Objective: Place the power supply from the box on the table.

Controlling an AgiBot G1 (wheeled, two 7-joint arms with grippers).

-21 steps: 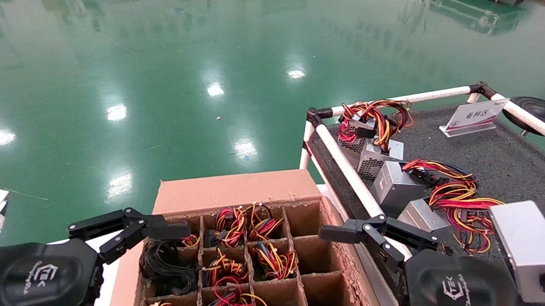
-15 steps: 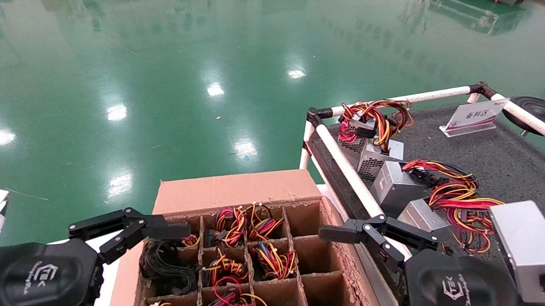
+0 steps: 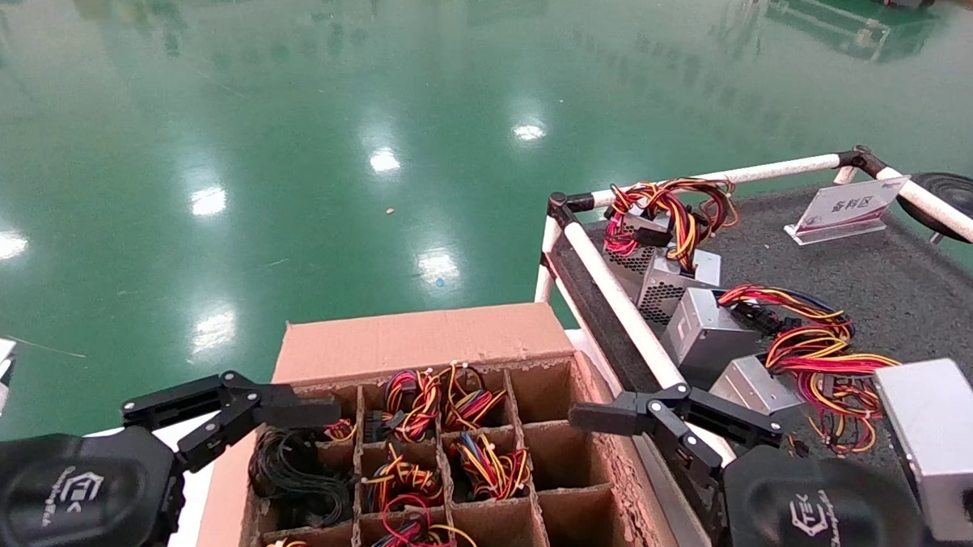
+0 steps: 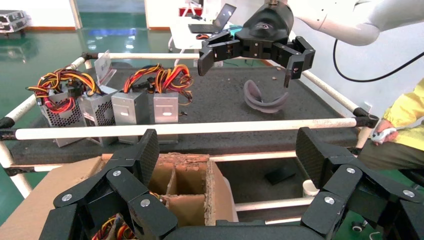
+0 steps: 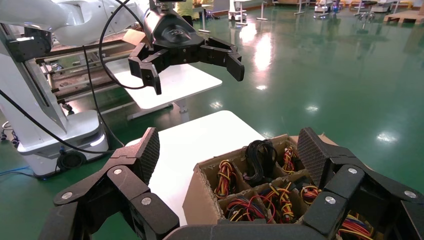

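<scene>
The box (image 3: 419,340) stands low in the head view, its grid cells holding power supply wire bundles (image 3: 413,400), with the metal cases hidden below. My left gripper (image 3: 231,413) hovers open over the box's left edge, holding nothing. My right gripper (image 3: 675,426) hangs open above the gap between the box's right wall and the table (image 3: 899,280). Several power supplies (image 3: 707,334) lie on the table along its rail. In the left wrist view the box corner (image 4: 187,175) lies between my open fingers (image 4: 147,152). The right wrist view looks down on the filled cells (image 5: 250,185).
A white tube rail (image 3: 623,311) edges the table beside the box. A small sign (image 3: 849,207) and a black disc (image 3: 967,197) sit at the table's far side. One cell holds a black cable coil (image 3: 293,469). Green floor (image 3: 297,137) lies beyond. A person in yellow (image 4: 407,120) sits beside the table.
</scene>
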